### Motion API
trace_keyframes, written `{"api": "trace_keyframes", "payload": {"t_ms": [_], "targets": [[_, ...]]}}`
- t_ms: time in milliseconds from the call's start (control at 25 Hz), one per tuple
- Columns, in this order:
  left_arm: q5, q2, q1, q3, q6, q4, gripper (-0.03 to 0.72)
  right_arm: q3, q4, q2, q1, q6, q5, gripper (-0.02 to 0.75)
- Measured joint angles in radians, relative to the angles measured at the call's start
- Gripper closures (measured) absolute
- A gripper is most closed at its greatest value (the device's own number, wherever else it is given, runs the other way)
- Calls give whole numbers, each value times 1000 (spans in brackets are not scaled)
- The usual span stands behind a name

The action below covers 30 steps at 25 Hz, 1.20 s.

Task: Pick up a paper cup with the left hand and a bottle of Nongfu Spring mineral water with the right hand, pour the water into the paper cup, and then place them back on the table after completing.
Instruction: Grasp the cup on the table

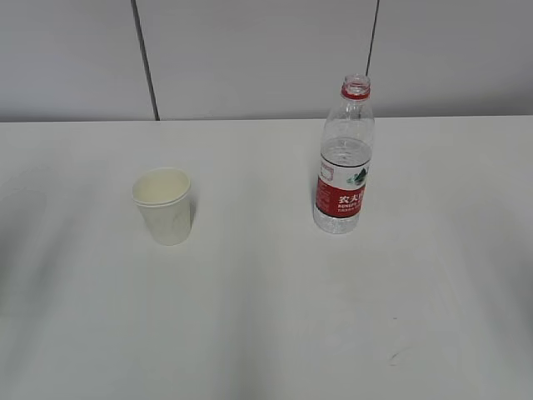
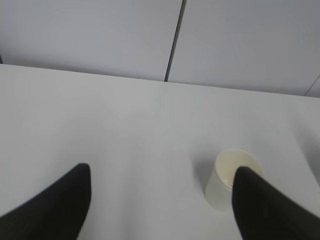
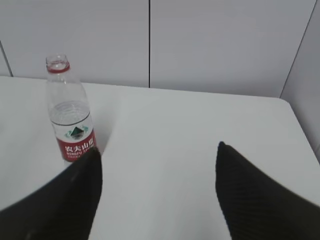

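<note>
The cream-white paper cup (image 1: 166,206) stands upright on the white table (image 1: 266,317), left of centre. The clear Nongfu Spring bottle (image 1: 344,158) with a red label and no cap stands upright to its right, partly filled. Neither arm shows in the exterior view. In the left wrist view my left gripper (image 2: 162,172) is open and empty above the table; the cup (image 2: 226,181) sits just beyond its right fingertip (image 2: 255,200), partly hidden by it. In the right wrist view my right gripper (image 3: 157,150) is open and empty; the bottle (image 3: 70,112) stands beyond its left fingertip (image 3: 82,192).
A grey panelled wall (image 1: 266,50) with dark vertical seams runs along the table's far edge. The table's right edge and corner show in the right wrist view (image 3: 295,120). A faint mark lies on the table at the front right (image 1: 393,357).
</note>
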<state>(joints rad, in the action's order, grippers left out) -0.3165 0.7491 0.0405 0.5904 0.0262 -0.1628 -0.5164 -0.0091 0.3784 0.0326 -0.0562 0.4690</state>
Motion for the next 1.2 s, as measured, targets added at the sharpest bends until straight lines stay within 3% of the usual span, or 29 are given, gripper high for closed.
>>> {"api": "trace_keyframes", "payload": {"t_ms": [280, 600, 800, 1080, 1200], "targets": [[206, 200, 24, -52, 18, 0, 157, 0, -4, 183, 0, 1, -225, 213], [523, 380, 234, -172, 22, 2, 177, 4, -6, 314, 0, 1, -400, 213], [743, 482, 296, -263, 22, 15, 178, 47, -6, 369, 0, 1, -520, 213], [994, 602, 319, -319, 22, 207, 178, 115, -6, 401, 0, 1, -712, 217], [1078, 659, 319, -319, 22, 237, 178, 124, -6, 404, 0, 1, -733, 218]]}}
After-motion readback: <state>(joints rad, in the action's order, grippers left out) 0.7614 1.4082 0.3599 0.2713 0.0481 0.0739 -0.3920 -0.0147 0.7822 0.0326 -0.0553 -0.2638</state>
